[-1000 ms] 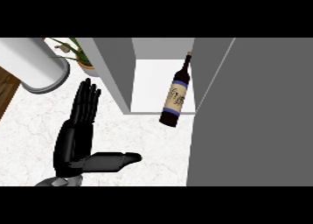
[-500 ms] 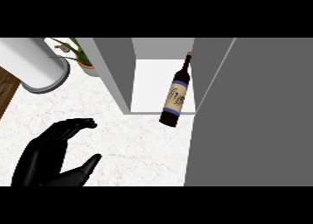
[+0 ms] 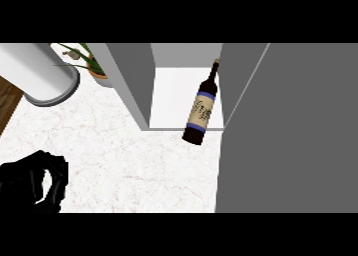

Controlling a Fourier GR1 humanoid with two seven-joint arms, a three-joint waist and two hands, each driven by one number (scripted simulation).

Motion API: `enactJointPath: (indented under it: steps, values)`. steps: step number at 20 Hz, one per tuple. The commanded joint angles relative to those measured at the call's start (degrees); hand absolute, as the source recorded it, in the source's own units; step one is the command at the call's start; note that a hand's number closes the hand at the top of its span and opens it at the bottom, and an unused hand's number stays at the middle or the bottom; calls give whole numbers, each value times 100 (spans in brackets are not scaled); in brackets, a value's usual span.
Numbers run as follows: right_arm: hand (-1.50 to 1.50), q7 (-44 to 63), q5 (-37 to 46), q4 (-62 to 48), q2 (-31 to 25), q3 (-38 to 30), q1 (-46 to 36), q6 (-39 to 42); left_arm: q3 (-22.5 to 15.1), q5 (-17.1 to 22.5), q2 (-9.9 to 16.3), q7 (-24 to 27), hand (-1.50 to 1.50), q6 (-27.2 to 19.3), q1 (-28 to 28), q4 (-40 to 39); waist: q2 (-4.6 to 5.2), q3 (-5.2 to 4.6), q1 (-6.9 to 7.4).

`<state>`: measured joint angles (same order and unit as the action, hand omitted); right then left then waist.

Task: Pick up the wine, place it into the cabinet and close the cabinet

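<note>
The wine bottle (image 3: 202, 107) is dark with a blue-banded label. It stands in the open cabinet (image 3: 171, 95), leaning against the inner right side, its base at the shelf's front edge. The cabinet door (image 3: 293, 130) is a wide grey panel filling the right of the view, swung open toward me. My left hand (image 3: 30, 182) shows at the lower left over the marble counter, fingers curled and holding nothing, far from the bottle. My right hand does not show.
A large white cylinder (image 3: 34, 70) stands at the upper left, with a potted plant (image 3: 90, 62) behind it beside the cabinet's left wall. A strip of wooden floor (image 3: 1, 107) runs past the counter's left edge.
My left hand has dropped from upright with straight fingers to low at the lower left, fingers now curled. The bottle and the door have not moved.
</note>
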<state>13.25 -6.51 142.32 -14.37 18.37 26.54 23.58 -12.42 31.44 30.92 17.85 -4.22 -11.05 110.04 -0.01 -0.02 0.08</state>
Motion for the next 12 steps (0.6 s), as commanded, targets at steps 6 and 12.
enactJointPath:
  steps: [6, 12]
  values:
    - [150, 1107, -1172, 509, 135, 609, -714, -9, 340, -22, 95, 377, 150, 606, -386, -248, 15, -5, 102]
    - [150, 1404, -756, 14, 797, 1313, -1696, -259, 676, 410, 274, 141, 150, 983, -421, -215, 11, -9, 151]
